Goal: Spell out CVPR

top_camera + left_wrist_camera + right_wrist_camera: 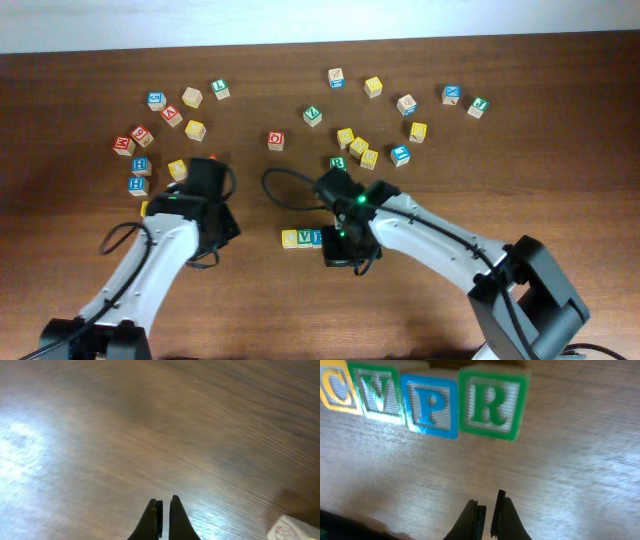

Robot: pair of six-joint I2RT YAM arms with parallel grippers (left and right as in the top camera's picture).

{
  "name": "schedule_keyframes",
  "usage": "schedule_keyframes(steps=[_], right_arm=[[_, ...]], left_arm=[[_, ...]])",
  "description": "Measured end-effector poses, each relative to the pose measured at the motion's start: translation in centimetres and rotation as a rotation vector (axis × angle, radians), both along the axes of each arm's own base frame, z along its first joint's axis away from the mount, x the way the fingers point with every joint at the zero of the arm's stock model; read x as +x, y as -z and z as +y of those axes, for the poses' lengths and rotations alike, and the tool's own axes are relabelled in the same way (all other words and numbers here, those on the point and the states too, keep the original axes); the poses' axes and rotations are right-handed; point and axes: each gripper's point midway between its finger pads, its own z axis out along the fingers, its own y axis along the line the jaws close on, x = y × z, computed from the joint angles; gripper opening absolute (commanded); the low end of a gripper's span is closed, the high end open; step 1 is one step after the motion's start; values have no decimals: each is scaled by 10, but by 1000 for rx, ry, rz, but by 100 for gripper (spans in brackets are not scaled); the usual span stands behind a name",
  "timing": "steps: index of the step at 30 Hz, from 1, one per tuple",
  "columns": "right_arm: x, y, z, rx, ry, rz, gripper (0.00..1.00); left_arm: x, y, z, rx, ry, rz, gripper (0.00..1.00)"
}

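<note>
Right pincer (486, 506): nearest your lens, fingers drawn together on nothing; the R block (492, 402) sits at its 12 o'clock, clear of it
Left pincer (164, 510): closed too and empty, with bare bench (150, 420) beneath it
Word: C block (335, 385), V block (377, 392), P block (431, 405) and R block stand side by side in order, at the 6 o'clock side of the loose blocks (360, 150) seen from overhead
Step in hand: you look to be at the finish, with the last letter set and released
Next move: back the right arm off toward 6 o'clock without brushing the R block; nudge it only if you want the line tidier
Facing: in the right wrist view the letters read upright, tops toward 12 o'clock
Long axis: the row runs 9 to 3 o'clock, sagging slightly toward 4 at the R end
</note>
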Motion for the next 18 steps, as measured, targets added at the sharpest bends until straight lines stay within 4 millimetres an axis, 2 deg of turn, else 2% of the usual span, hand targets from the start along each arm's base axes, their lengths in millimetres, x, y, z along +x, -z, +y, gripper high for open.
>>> schedule_keyframes(steps=[3, 6, 10, 18], right_arm=[[6, 0, 15, 1, 16, -71, 4], [11, 9, 22, 5, 40, -81, 4], [2, 27, 29, -25, 27, -54, 4], [13, 28, 31, -28, 41, -103, 4]], left_arm=[[-7, 1, 20, -7, -78, 33, 0], [-7, 1, 20, -10, -81, 35, 0], [-8, 1, 20, -10, -81, 35, 0], [-8, 1, 20, -10, -81, 36, 0]])
